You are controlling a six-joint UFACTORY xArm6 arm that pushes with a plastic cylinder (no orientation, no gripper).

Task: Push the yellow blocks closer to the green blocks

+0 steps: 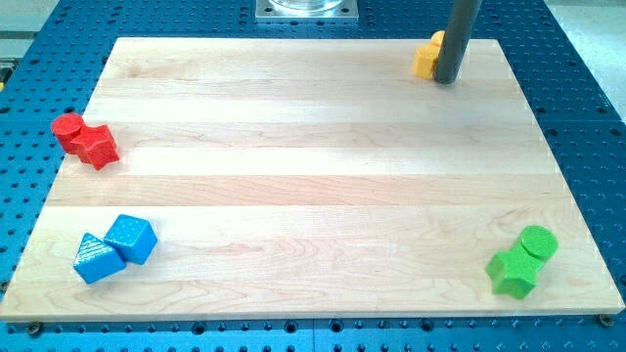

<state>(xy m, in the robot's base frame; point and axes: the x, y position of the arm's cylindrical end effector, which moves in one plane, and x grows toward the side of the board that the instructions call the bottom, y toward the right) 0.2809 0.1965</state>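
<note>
1. The yellow block (pixel 426 56) sat at the table's (pixel 293 147) top edge, my tip (pixel 446 80) touching its right side; no claw was fitted (just a rod).
2. It looked light, rigid, likely to slide.
3. Green blocks (pixel 522 259) lay bottom right, open wood between.

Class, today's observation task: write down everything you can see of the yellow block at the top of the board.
The yellow block lies at the board's top edge, toward the view's right. It looks matte orange-yellow, like painted wood or plastic. Its right part is hidden behind the dark rod, so its exact shape, and whether it is one piece or two, cannot be made out. My tip rests right beside it on the view's right, seemingly touching. It sits far from the green blocks at the bottom right corner.
</note>
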